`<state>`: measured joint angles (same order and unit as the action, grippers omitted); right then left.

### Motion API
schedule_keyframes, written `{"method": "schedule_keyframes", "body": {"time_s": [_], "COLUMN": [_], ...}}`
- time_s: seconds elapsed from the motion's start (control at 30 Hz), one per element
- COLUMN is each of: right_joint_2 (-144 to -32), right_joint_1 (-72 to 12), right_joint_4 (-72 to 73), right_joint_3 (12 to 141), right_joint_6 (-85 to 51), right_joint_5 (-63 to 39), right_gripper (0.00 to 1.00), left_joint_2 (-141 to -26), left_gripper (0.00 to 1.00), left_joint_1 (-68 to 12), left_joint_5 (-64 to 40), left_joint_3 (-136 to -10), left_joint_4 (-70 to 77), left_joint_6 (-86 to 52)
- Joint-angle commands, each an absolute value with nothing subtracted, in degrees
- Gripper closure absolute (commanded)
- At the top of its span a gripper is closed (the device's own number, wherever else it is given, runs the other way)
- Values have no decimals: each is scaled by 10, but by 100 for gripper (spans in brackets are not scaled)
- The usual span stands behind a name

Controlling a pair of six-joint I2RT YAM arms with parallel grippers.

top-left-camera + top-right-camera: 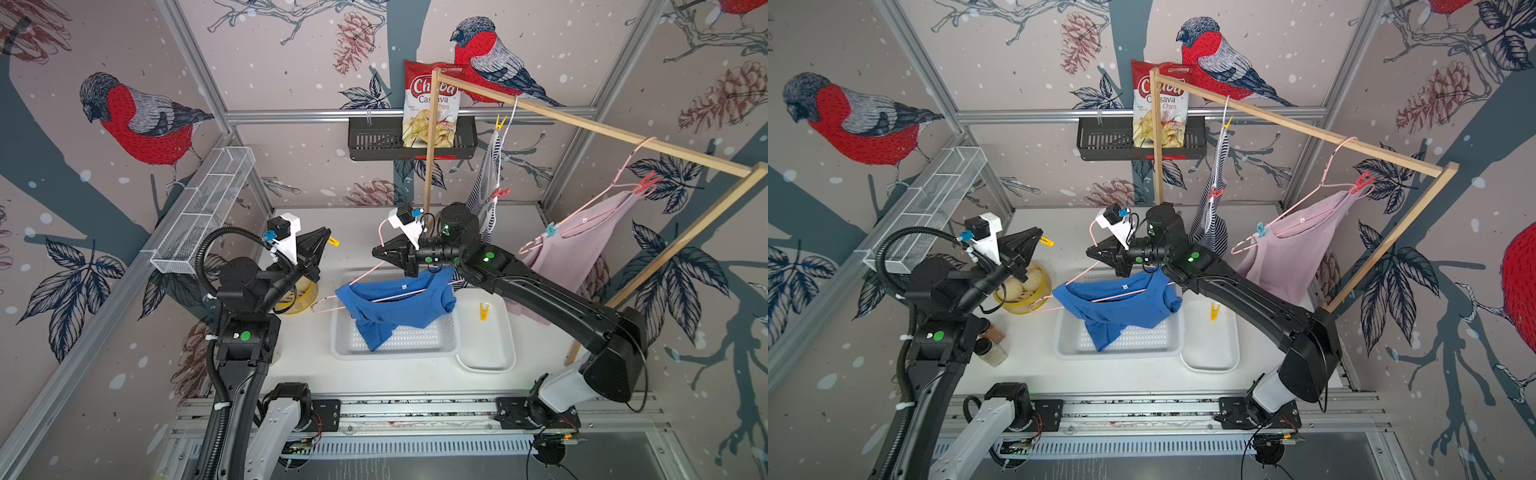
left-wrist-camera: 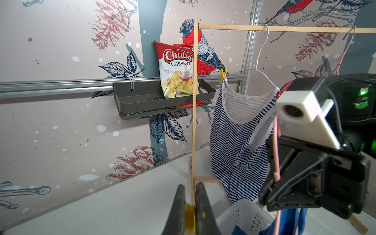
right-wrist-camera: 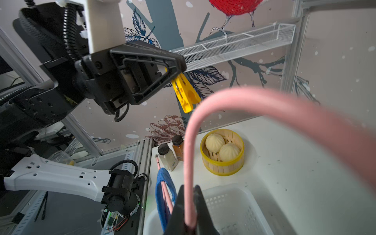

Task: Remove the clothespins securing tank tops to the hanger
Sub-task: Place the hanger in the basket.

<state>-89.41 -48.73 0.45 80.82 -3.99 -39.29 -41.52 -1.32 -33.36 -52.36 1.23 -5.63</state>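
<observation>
Yellow clothespin (image 3: 185, 94) pinched in the left gripper (image 3: 179, 68), jaws clamped right down on it, held up in the air and touching nothing else, above the bamboo steamer (image 3: 225, 168).

Across from it, the right gripper (image 1: 376, 251) is squeezed shut on the hook of the pink hanger (image 1: 399, 297). The blue tank top (image 1: 395, 307) hangs crooked from that hanger, its hem dangling into the white basket (image 1: 345, 353). No pegs showing on it from here.

Just beside the basket, a second yellow clothespin (image 1: 484, 311) lies in the white tray (image 1: 490, 353). That looks like the drop-off spot, so the step in hand reads as delivering this one.

To do it cleanly, swing the left arm wide of the hanger's end wire and the right gripper's body, get low over the tray before the jaws part, and let the peg fall flat rather than bounce. The right side should lower the hanger into the basket and let go meanwhile.

Plenty left on the wooden rack (image 1: 582, 124). The striped top (image 1: 488, 174) has a yellow pin (image 1: 500, 122) and a red-pink pin (image 1: 500, 193), and the mauve top (image 1: 582, 249) has a red pin (image 1: 647, 183) and a teal pin (image 1: 551, 230).
</observation>
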Motion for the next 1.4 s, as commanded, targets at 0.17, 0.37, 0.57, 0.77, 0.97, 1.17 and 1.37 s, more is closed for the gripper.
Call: {"method": "schedule_keyframes", "body": {"time_s": [0.17, 0.37, 0.57, 0.77, 0.97, 1.17, 1.37], "right_joint_2": [-972, -1029, -1089, -1111, -1094, -1030, -943], "right_joint_1": [-439, -423, -414, -408, -407, -410, -407], "right_joint_4": [-2, 0, 47, 28, -17, -39, -16], "right_joint_3": [785, 790, 795, 806, 801, 789, 767], "right_joint_6": [-100, -86, -150, -171, -150, -133, -152], "right_joint_5": [-439, -405, -442, -394, -322, -265, -306], "right_gripper": [100, 93, 73, 62, 52, 48, 40], "left_joint_2": [-429, -437, -425, -430, -442, -460, -479], "left_gripper": [100, 100, 100, 100, 100, 100, 100], "left_joint_1": [-12, -13, -12, -13, -12, -12, -13], "left_joint_5": [-351, -379, -381, -383, -388, -413, -478], "left_joint_3": [-512, -504, -492, -486, -476, -468, -465], "left_joint_4": [39, 31, 37, 47, 58, 74, 128], "left_joint_6": [-70, -79, -86, -92, -97, -117, -169]}}
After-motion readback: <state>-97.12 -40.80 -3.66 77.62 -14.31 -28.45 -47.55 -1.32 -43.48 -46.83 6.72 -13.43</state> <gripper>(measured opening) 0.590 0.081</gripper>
